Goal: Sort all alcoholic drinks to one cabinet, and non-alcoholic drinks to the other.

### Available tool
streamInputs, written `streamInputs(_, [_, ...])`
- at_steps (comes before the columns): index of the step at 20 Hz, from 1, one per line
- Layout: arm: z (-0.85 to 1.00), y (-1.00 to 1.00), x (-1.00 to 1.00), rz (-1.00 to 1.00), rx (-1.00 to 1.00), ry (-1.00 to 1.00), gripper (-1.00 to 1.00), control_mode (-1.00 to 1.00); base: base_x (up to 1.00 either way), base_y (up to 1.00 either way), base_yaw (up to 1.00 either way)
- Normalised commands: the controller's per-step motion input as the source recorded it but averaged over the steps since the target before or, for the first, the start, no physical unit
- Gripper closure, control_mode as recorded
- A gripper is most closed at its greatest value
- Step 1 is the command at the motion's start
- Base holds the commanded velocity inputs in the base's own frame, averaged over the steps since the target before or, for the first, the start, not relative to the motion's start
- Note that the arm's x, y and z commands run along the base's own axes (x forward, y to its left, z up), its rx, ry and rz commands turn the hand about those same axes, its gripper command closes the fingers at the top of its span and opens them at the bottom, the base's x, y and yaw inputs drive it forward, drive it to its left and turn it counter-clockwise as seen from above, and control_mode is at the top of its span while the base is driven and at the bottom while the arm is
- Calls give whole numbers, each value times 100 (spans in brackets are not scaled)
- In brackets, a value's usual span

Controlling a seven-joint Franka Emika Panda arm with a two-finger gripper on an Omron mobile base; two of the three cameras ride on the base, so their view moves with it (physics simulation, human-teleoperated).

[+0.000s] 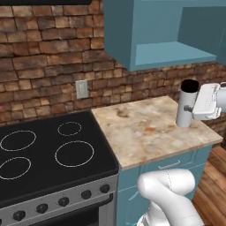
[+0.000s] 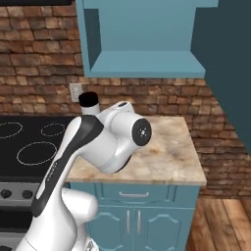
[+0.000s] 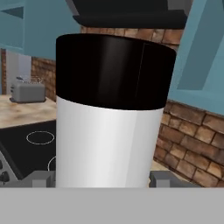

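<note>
Flask upright in claw; toaster behind.

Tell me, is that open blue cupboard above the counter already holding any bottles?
No. In the left base view the open cabinet shows a bare shelf, while the white flask is held up in the air by the claw.

Even flat rendered light, soft low-resolution edges, perhaps faint sheen on flask
</note>
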Motion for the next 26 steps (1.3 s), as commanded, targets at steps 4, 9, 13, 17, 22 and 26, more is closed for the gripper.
streamInputs(4, [0, 0, 0, 0, 0, 0, 100, 100, 27, -34, 24])
streamInputs(9, [0, 0, 0, 0, 0, 0, 100, 100, 33, -38, 19])
streamInputs(13, [0, 0, 0, 0, 0, 0, 100, 100, 23, -29, 11])
streamInputs(17, [0, 0, 0, 0, 0, 0, 100, -100, 1, 0, 0])
streamInputs(22, [26, 0, 0, -10, 0, 0, 100, -100, 0, 0, 0])
streamInputs(26, [60, 0, 0, -19, 2, 0, 100, -100, 0, 0, 0])
